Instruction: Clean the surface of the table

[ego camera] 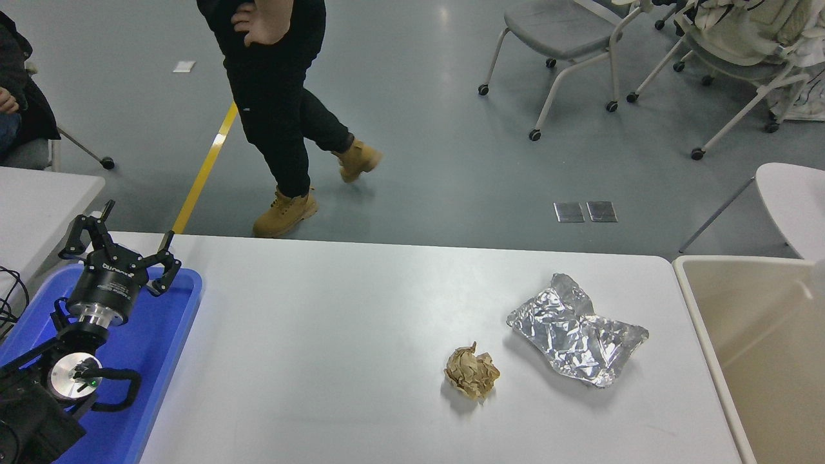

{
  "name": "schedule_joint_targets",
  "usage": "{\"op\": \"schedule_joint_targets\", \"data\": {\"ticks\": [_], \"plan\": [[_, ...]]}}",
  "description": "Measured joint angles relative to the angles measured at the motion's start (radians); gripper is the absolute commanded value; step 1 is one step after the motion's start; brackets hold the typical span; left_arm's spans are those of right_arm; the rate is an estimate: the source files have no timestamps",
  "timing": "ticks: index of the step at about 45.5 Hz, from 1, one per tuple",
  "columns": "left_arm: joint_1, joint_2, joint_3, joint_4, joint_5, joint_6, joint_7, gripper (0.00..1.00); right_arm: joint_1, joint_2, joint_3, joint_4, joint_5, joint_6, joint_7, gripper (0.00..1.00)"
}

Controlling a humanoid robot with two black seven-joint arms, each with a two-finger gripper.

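Table surface (pixel 335 322) glossy white, crumpled foil (pixel 577 338), paper ball (pixel 472 372), left pincer (pixel 122 248) wide.

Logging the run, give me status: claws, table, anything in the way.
Left claw open, parked over blue tray. Right claw out of view. Table uncleared: paper ball and foil on it. Nothing blocking them.

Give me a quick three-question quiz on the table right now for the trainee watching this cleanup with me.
1. True or false: the crumpled foil sheet lies inside the beige bin.
2. Which sits nearer the bin: (a) the brown paper ball or (b) the foil sheet?
3. Over what does the left gripper hang?

Key
1. False; it lies on the table surface.
2. b.
3. The blue tray, at the table's left end, fingers spread.
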Motion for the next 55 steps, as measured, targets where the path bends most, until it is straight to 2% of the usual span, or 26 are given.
{"op": "schedule_joint_targets", "data": {"ticks": [12, 32, 36, 44, 55], "plan": [[0.0, 0.0, 0.0, 0.0, 0.0, 0.0, 0.0, 1.0, -0.107, 0.115, -0.002, -0.17, 0.12, -0.161, -0.001, 0.0], [0.0, 0.0, 0.0, 0.0, 0.0, 0.0, 0.0, 1.0, -0.374, 0.354, -0.002, -0.499, 0.375, -0.48, -0.001, 0.0], [0.0, 0.0, 0.0, 0.0, 0.0, 0.0, 0.0, 1.0, -0.458, 0.431, -0.001, -0.598, 0.427, -0.574, -0.003, 0.0], [0.0, 0.0, 0.0, 0.0, 0.0, 0.0, 0.0, 1.0, -0.562, 0.547, 0.0, -0.719, 0.544, -0.688, -0.008, 0.0], [0.0, 0.0, 0.0, 0.0, 0.0, 0.001, 0.0, 1.0, -0.669, 0.716, 0.002, -0.871, 0.655, -0.806, -0.013, 0.0]]}}
